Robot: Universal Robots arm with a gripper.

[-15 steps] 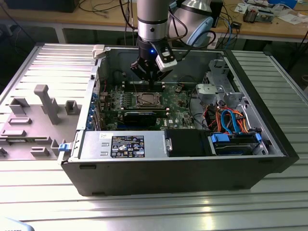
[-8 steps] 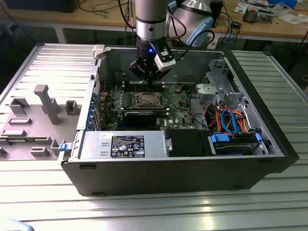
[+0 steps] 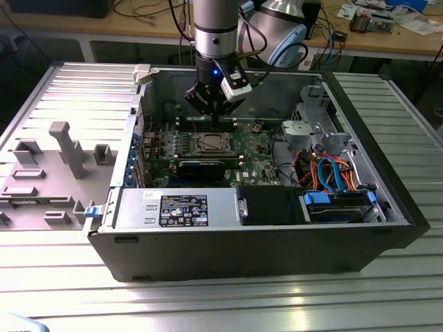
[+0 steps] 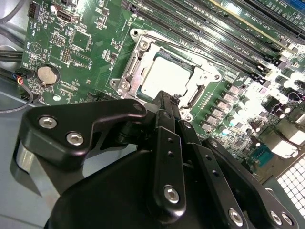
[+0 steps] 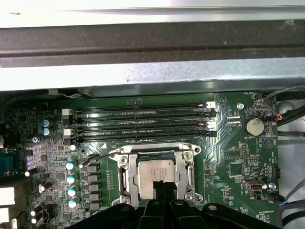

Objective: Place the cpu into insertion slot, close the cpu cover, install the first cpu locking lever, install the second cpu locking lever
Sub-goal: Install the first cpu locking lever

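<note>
my arm: vertical, wrist down over the cpu
my gripper: clenched, empty, fingertips above the cpu cover

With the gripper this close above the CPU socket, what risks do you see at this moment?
1. The gripper hangs just over the cpu, which lies in the window of the cpu cover; a small slip might scrape its metal top.
2. The memory slots run right beside the socket, so a sideways drift could bump them.
3. The gripper body hides the socket's near edge in both wrist views, so contact there is hard to judge.
</note>
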